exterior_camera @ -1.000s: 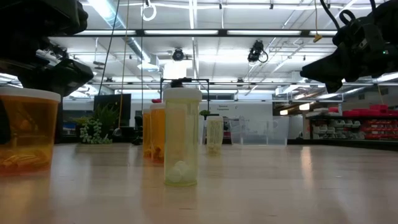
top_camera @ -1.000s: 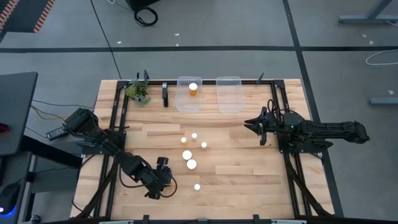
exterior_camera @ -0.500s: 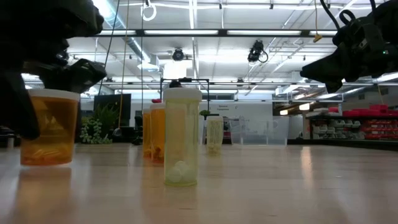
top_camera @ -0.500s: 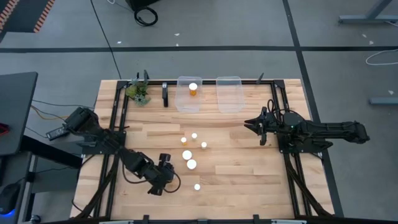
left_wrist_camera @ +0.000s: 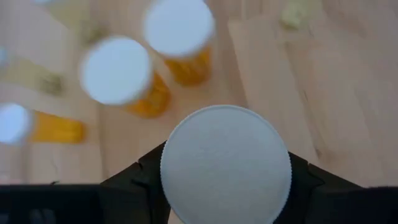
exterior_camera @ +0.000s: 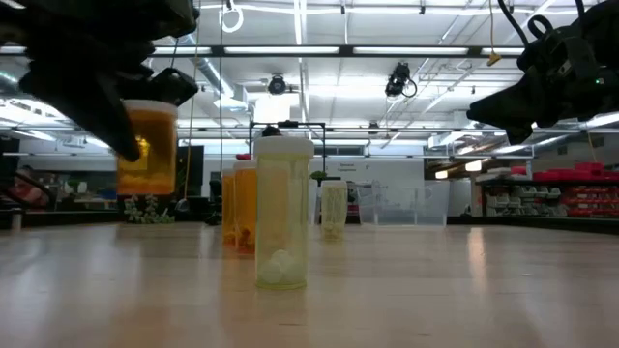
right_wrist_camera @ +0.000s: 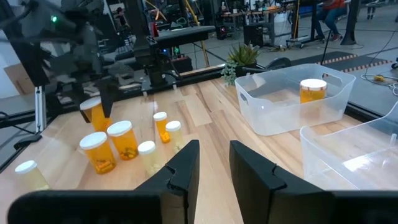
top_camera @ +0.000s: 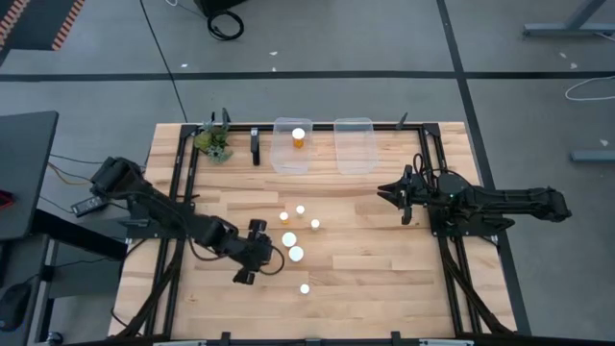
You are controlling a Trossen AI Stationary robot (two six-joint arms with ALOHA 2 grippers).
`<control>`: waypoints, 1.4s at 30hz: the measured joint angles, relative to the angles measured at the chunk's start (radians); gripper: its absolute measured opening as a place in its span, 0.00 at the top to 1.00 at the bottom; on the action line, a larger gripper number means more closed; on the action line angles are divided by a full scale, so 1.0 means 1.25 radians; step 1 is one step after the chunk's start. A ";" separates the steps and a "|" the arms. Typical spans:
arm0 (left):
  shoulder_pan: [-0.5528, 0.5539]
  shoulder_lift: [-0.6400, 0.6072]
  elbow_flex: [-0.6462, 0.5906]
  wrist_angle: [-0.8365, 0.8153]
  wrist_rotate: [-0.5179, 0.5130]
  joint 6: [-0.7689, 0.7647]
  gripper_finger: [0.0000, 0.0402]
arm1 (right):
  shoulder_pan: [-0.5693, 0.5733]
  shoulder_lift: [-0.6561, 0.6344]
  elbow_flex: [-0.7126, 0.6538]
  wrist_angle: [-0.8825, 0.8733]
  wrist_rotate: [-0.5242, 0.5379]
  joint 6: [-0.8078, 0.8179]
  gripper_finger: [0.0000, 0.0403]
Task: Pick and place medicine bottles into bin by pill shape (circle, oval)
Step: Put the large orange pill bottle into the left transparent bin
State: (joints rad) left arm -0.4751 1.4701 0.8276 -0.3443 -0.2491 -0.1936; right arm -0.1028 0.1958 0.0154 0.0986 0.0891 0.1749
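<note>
Medicine bottle [top_camera: 260,244] is seen from above clamped in the left gripper [top_camera: 256,248], just beside the standing cluster of white-capped bottles [top_camera: 294,232]. Two clear plastic bins lie beyond that cluster, well apart from the gripper; the nearer bin [top_camera: 292,145] already holds one orange bottle [top_camera: 299,136], the other bin [top_camera: 354,145] holds nothing. The left arm is judged farther from the empty bin than the right gripper [top_camera: 388,195], which hangs over the table's right side.

At table height, the held bottle [exterior_camera: 147,147] is shown upright and lifted off the wood, translucent amber with a pale cap; a clear bottle [exterior_camera: 282,214] with round white pills stands ahead.

Past the left wrist, its ribbed round cap [left_wrist_camera: 226,165] is gripped between dark fingers [left_wrist_camera: 138,182].

Past the right wrist, fingers [right_wrist_camera: 181,165] stand apart, holding nothing.
</note>
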 joint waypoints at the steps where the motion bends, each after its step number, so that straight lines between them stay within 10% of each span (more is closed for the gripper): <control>1: 0.010 -0.010 0.000 -0.008 0.000 0.009 0.50 | 0.000 0.000 0.000 0.000 0.000 0.000 0.76; 42: 0.498 -0.052 0.060 0.093 -0.001 0.353 0.50 | 0.000 0.000 0.000 0.000 0.000 0.000 0.76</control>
State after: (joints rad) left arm 0.1475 1.4048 0.9032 -0.2280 -0.2499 0.2478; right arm -0.1028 0.1955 0.0154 0.0986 0.0891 0.1749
